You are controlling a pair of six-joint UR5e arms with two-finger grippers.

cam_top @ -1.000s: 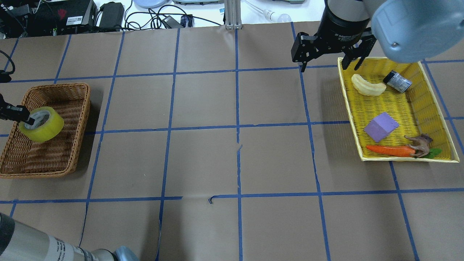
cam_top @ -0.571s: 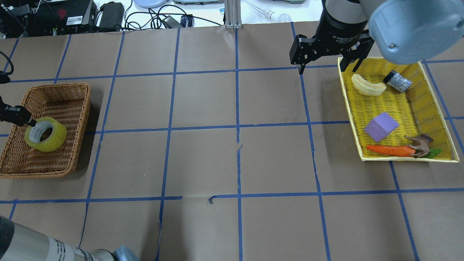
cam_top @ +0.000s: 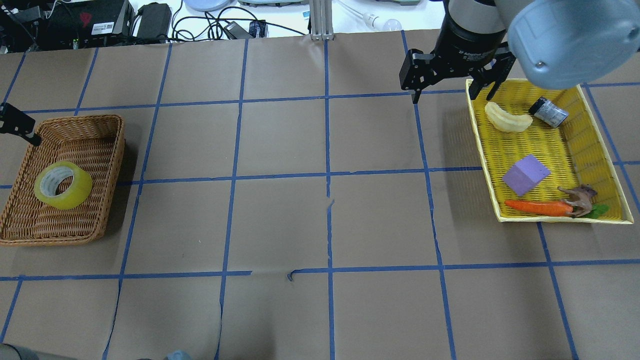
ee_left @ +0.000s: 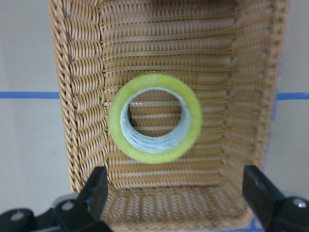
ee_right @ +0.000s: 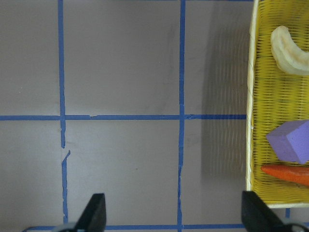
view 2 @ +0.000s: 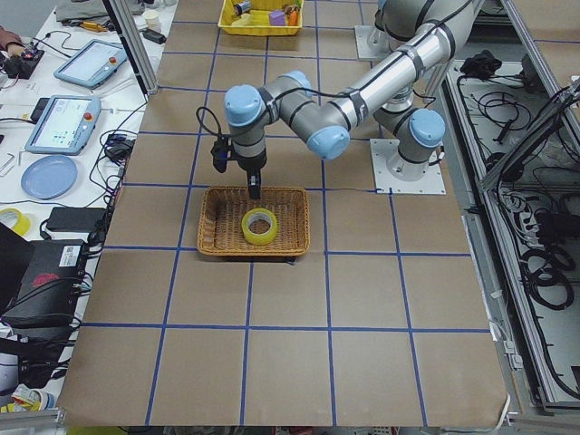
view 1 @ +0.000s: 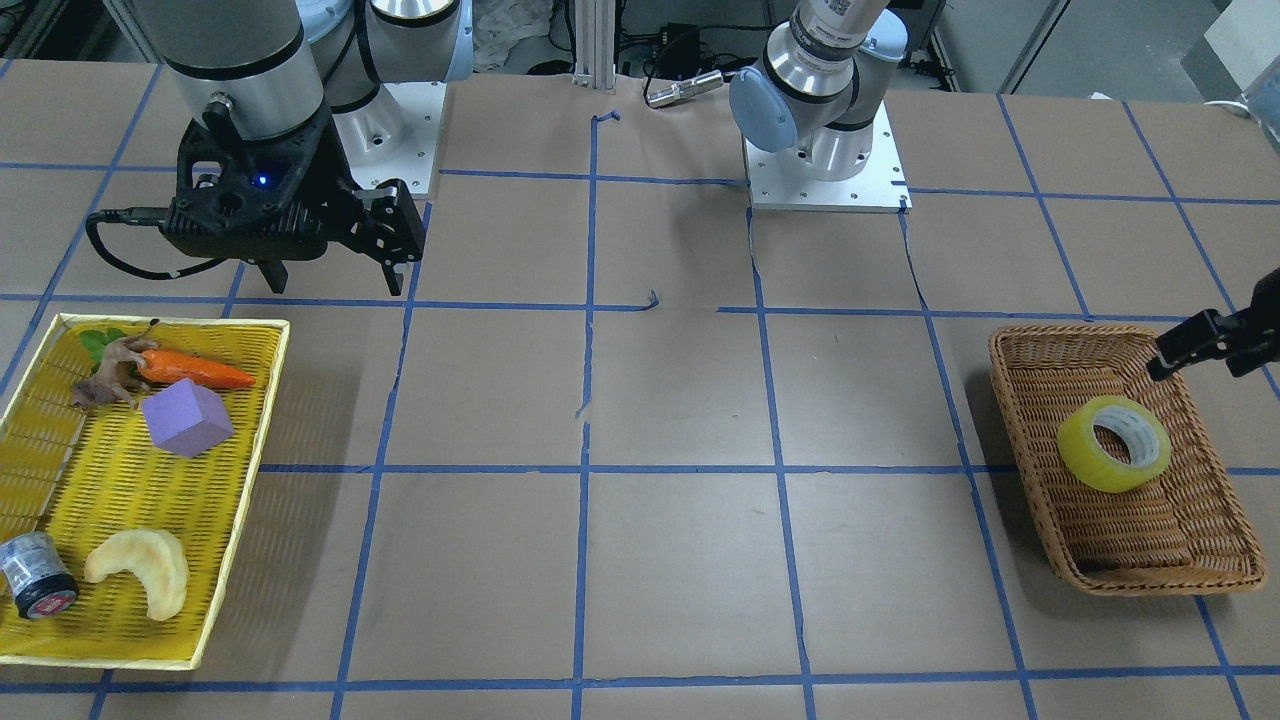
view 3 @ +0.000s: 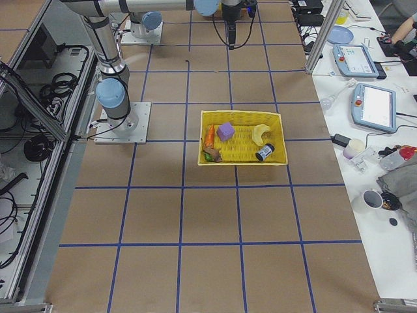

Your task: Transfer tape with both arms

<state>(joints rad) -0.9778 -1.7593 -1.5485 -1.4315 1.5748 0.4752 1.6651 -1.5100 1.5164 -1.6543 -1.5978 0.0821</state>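
L claw point(ee_left: 174, 178) wide, abv tape point(ee_left: 153, 78)

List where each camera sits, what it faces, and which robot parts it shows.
Front-facing: across the table, facing the robot; both bases, right gripper, left gripper.
Overhead: behind the robot, looking down; both grippers.
Exterior left: table's left end; left arm over basket.
Exterior right: right end; right arm, yellow tray.
Left wrist: down onto the tape; open fingertips.
Right wrist: down onto table beside tray; open fingertips.
Shared: tape in basket, front and overhead.

Left claw point(ee_left: 176, 191) mostly beyond overhead view's left edge, yellow tray point(ee_right: 251, 145) cropped in right wrist view, cylinder point(cam_top: 548, 112) label unreadable
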